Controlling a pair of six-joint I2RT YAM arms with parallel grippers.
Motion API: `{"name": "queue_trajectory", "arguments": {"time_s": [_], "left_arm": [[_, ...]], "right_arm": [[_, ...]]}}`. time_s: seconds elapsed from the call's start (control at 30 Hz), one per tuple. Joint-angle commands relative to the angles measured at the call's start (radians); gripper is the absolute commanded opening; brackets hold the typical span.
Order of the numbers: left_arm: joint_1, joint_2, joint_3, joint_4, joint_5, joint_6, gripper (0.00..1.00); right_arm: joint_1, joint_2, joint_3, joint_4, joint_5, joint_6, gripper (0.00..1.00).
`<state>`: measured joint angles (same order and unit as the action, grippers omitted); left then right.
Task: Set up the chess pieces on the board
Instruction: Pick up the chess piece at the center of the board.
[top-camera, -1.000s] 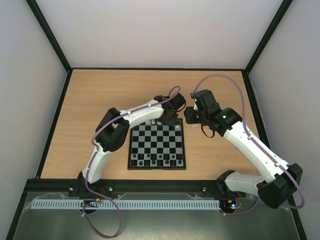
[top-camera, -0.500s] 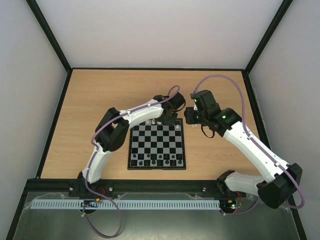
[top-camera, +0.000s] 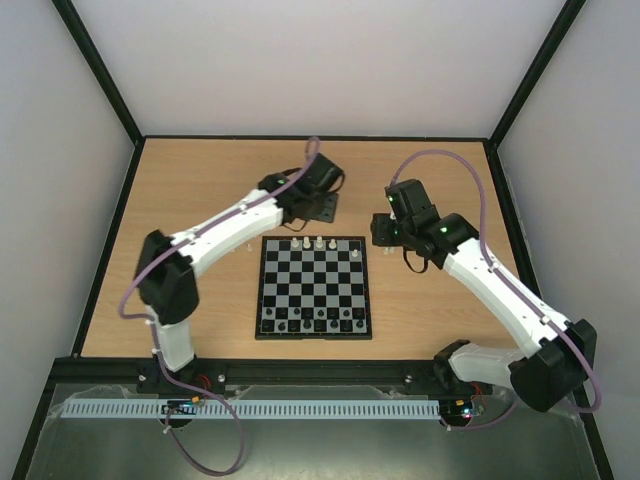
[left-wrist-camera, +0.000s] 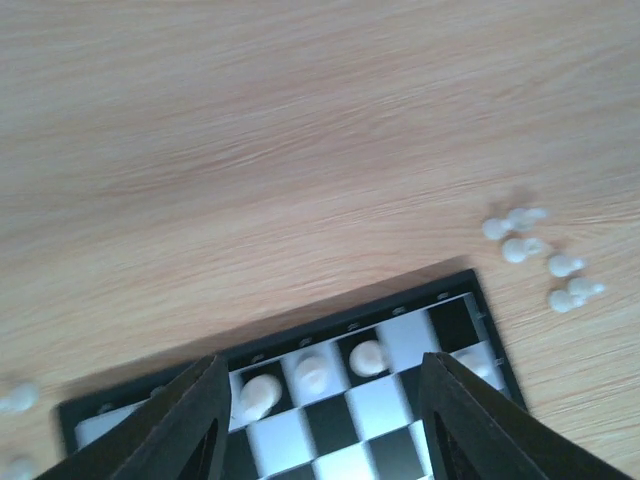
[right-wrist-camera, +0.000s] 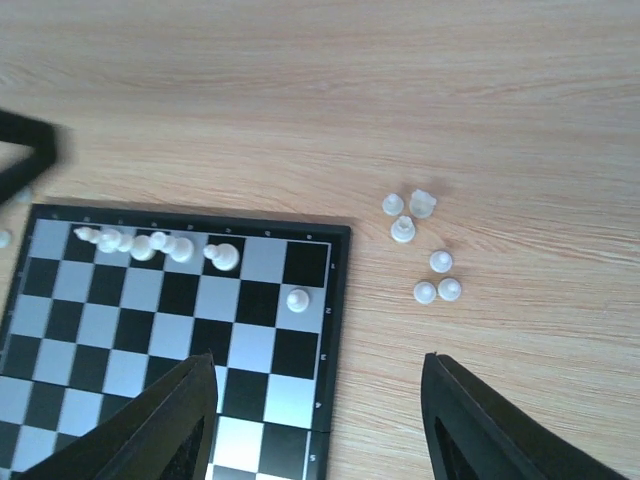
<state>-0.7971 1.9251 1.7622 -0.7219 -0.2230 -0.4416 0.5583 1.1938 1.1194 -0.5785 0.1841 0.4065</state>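
Chess pieces (right-wrist-camera: 150, 243): a row of whitish figures stands along the far rank of the board (right-wrist-camera: 250, 350), with one more on the next rank. Six sit loose on the bench (right-wrist-camera: 500, 120) just right of the board's far corner. The marks on the board's border are too small to read. Left pincer (left-wrist-camera: 322, 365): over the board's far edge, jaws wide, empty. Right pincer (right-wrist-camera: 318, 365): beside the far right corner, jaws wide, empty.
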Motion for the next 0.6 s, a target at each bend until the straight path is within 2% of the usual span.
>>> {"name": "queue_trajectory", "arguments": {"time_s": [0.0, 0.17, 0.23, 0.27, 0.37, 0.57], "left_arm": [[0.091, -0.185, -0.244, 0.105, -0.023, -0.026, 0.59], [0.160, -0.372, -0.497, 0.228, -0.035, -0.023, 0.79], [0.187, -0.440, -0.579, 0.263, -0.023, -0.028, 0.98], [0.199, -0.462, -0.611, 0.275, -0.016, -0.031, 0.99], [0.228, -0.520, -0.677, 0.295, -0.010, -0.041, 1.00], [0.234, -0.597, -0.717, 0.316, -0.024, -0.082, 1.00]], "right_arm": [[-0.034, 0.064, -0.033, 0.020, -0.030, 0.020, 0.61], [-0.055, 0.191, -0.030, 0.052, -0.030, 0.041, 0.71], [-0.059, 0.243, -0.020, 0.070, -0.034, 0.048, 0.71], [-0.060, 0.270, -0.012, 0.074, -0.031, 0.050, 0.70], [-0.083, 0.337, 0.002, 0.087, -0.011, 0.054, 0.58], [-0.130, 0.430, 0.006, 0.120, -0.026, 0.051, 0.41]]}}
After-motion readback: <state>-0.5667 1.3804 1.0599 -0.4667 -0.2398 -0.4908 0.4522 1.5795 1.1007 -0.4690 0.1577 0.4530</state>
